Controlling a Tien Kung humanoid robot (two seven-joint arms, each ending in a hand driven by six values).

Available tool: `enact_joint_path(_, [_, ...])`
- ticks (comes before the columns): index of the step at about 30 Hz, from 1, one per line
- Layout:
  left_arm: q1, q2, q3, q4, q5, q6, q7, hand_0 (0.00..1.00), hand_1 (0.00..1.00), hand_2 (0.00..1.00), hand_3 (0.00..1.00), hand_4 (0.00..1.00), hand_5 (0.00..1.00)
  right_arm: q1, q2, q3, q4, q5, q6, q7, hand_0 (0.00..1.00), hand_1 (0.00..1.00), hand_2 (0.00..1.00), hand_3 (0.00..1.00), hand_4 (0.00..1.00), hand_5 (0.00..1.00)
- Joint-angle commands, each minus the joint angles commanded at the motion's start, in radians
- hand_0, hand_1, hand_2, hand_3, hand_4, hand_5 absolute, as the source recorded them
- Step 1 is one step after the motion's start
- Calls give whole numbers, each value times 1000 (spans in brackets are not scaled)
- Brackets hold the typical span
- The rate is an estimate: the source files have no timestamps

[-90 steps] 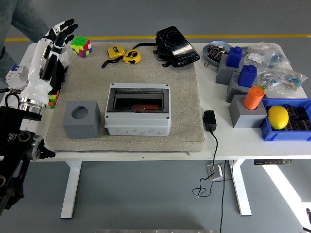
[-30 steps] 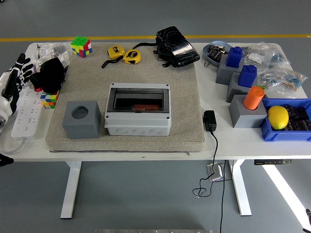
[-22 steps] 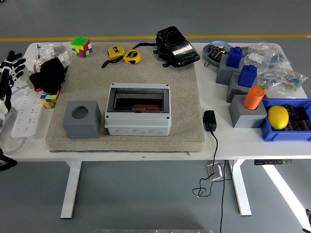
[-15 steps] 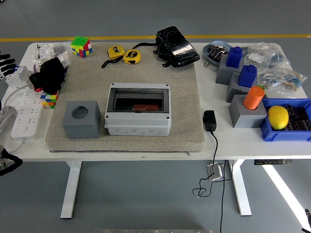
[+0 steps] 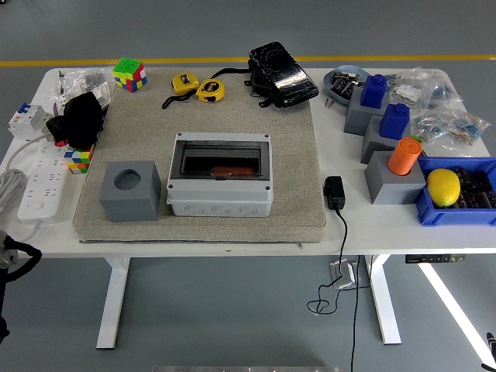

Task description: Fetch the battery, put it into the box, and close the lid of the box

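Note:
The grey box (image 5: 221, 198) stands on the beige mat (image 5: 291, 139) in the middle of the table. Its dark see-through lid (image 5: 222, 159) lies shut over it. A reddish-brown battery (image 5: 232, 170) shows through the lid, inside the box. A grey cube with a round hole (image 5: 130, 190) stands just left of the box. My left hand is out of view, but fingertips of my right hand show at the lower right corner. A black part of my left arm (image 5: 11, 257) shows at the lower left edge, below the table top.
A white power strip (image 5: 35, 182), a black cloth (image 5: 76, 120) and Rubik's cubes (image 5: 129, 74) lie at the left. Yellow tape measures (image 5: 198, 87) and a black bag (image 5: 281, 74) are at the back. Grey and blue blocks (image 5: 384, 116), an orange cylinder (image 5: 404, 156) and a blue bin (image 5: 434, 212) with a lemon (image 5: 443, 187) stand right. A black adapter (image 5: 335, 192) lies by the mat.
My left hand has pulled back from over the table's left end, going left and down until it left the picture. The box and the other things have not moved.

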Motion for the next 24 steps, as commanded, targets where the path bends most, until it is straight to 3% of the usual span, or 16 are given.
enact_joint_path(2, [3,-1,2,1,-9,-25,-17,25,2,8,6,745,424,0,0,-2,0,-1,0,-1,818,755,731,791,998,998])
enact_joint_path(4, [6,0,-1,2,-7,-83,-6,25,2,8,6,745,424,-1,-1,-3,0,-3,0,-2,818,755,731,791,998,998])
enact_joint_path(5, [6,0,0,2,-9,-105,-5,207,242,258,274,998,626,-1,-1,-3,0,-4,0,-2,817,756,731,791,998,998])
enact_joint_path(10, [9,2,9,7,-32,-202,0,207,242,258,274,998,626,-2,-4,-5,0,-5,-1,-5,817,756,731,791,998,998])
enact_joint_path(11, [10,2,11,8,-37,-211,0,829,857,825,794,998,879,-2,-4,-5,0,-4,-1,-5,817,756,731,791,998,998])
enact_joint_path(16, [14,2,24,18,-70,-263,1,829,857,825,794,998,879,-4,-4,-9,0,-3,-1,-6,817,756,731,791,998,998])
enact_joint_path(17, [14,1,28,21,-86,-275,0,998,998,998,988,998,998,-4,-4,-9,0,-3,-1,-6,817,755,731,790,998,998])
enact_joint_path(24, [14,-2,50,36,-217,-333,-22,998,998,998,998,998,998,-3,-5,-10,0,-3,-1,-7,818,755,731,790,998,998])
